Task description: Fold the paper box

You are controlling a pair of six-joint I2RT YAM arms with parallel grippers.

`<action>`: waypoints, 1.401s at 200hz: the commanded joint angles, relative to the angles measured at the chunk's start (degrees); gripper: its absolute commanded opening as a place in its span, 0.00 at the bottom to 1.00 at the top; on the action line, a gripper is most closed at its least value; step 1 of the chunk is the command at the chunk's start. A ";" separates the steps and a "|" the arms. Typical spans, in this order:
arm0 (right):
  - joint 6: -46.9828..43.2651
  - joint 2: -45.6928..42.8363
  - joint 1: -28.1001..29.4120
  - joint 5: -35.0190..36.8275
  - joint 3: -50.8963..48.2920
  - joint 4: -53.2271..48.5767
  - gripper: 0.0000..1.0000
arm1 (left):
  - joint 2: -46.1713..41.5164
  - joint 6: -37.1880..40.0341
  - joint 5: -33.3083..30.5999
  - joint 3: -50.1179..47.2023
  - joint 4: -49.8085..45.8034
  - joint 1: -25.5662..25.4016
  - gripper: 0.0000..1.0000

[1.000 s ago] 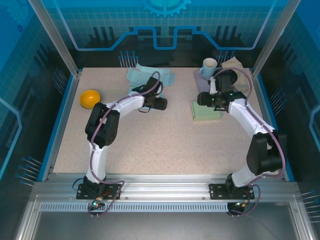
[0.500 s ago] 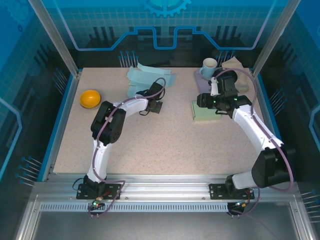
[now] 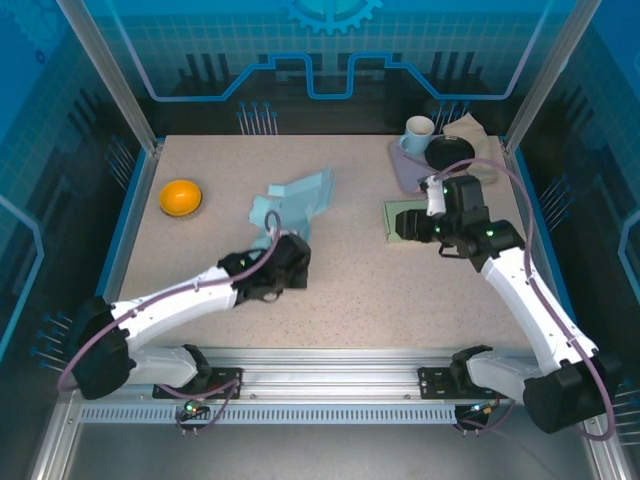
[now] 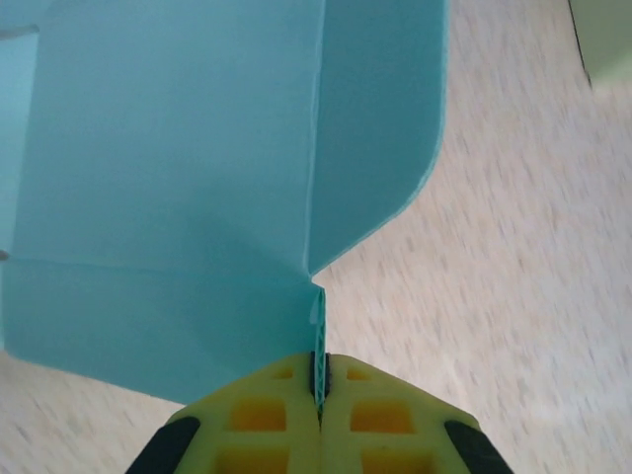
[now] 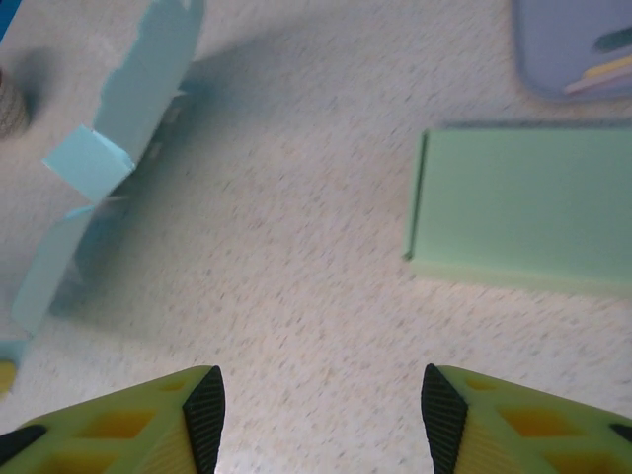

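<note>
The paper box [image 3: 297, 203] is a flat light-blue cardboard sheet with creased flaps, partly raised off the table left of centre. My left gripper [image 3: 286, 264] is shut on its near edge; in the left wrist view the cardboard's thin edge sits pinched between the yellow fingers [image 4: 267, 420] of the gripper [image 4: 321, 380], and the sheet [image 4: 178, 168] spreads away above. My right gripper [image 3: 408, 226] is open over bare table with nothing between its fingers [image 5: 316, 395]. From there the paper box [image 5: 133, 109] lies far left.
A pale green flat pad [image 3: 402, 220] lies under the right gripper, also seen ahead of it [image 5: 523, 202]. An orange bowl [image 3: 181, 196] sits at the left. A light-blue mug [image 3: 419, 131], purple mat [image 3: 404, 160], black dish [image 3: 452, 151] and beige cloth [image 3: 470, 128] crowd the back right.
My left gripper shut on the paper box and drew back toward the near edge, dragging the sheet from the back of the table to left of centre. The right arm drew back slightly.
</note>
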 commanded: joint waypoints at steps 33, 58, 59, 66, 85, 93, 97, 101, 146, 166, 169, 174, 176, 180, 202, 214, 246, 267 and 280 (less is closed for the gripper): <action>5.74 0.72 7.22 -0.72 -7.77 2.71 0.59 | 3.05 -20.99 -3.28 -2.64 1.63 -13.55 0.30; 4.68 3.46 7.31 -0.12 -7.27 4.45 0.60 | 6.17 -19.08 0.19 2.72 3.35 -13.72 0.58; 4.66 3.57 7.31 -0.16 -7.15 4.49 0.60 | 6.21 -18.86 0.14 3.00 3.08 -13.75 0.58; 3.83 4.71 7.42 -0.45 -6.38 4.83 0.60 | 6.57 -17.36 -0.99 5.32 1.11 -13.66 0.61; 1.57 9.17 8.03 -0.78 -3.71 6.03 0.60 | 6.09 -13.00 -2.33 9.32 -4.20 -11.01 0.64; 1.00 11.71 8.27 -1.19 -2.62 6.95 0.60 | 4.88 -11.21 -1.29 9.08 -4.75 -8.50 0.64; 0.60 13.04 8.43 -1.53 -1.89 7.45 0.60 | 4.17 -10.10 -0.23 8.71 -4.74 -6.54 0.64; 0.18 14.34 8.64 -1.87 -1.24 8.24 0.60 | 3.24 -8.91 1.03 8.18 -4.60 -4.41 0.64; -9.07 33.05 10.49 -4.97 12.74 10.47 0.59 | 0.70 6.79 17.63 4.97 -2.15 26.15 0.68; -11.95 42.37 10.05 -7.43 20.01 9.07 0.59 | 4.62 8.40 25.88 3.14 2.12 38.02 0.67; -12.17 43.69 9.97 -8.03 21.19 8.76 0.59 | 5.16 8.56 26.72 2.85 2.88 39.29 0.67; -12.65 45.63 9.86 -8.91 22.80 8.43 0.59 | 6.51 8.83 27.99 2.47 3.83 40.95 0.67; -12.76 46.45 9.79 -9.33 23.59 8.24 0.59 | 7.03 8.84 28.44 2.26 4.28 41.79 0.67; -12.92 48.05 9.69 -9.95 24.91 7.88 0.59 | 8.16 8.94 28.93 2.08 4.96 42.72 0.67; -13.03 54.37 9.03 -11.83 30.98 6.03 0.58 | 14.46 10.33 29.94 1.98 8.22 45.56 0.67; -13.03 56.11 8.74 -13.10 32.51 5.95 0.58 | 17.06 11.56 28.98 2.70 9.17 46.25 0.66; -15.23 58.84 8.22 -17.48 35.29 4.31 0.58 | 21.88 15.59 26.53 5.20 11.85 47.20 0.66; -16.36 59.56 7.62 -19.19 35.73 3.20 0.57 | 25.73 17.38 20.45 9.36 5.84 47.91 0.67; -16.88 59.57 7.23 -20.11 35.81 2.50 0.57 | 24.48 17.18 19.43 9.03 4.69 48.20 0.68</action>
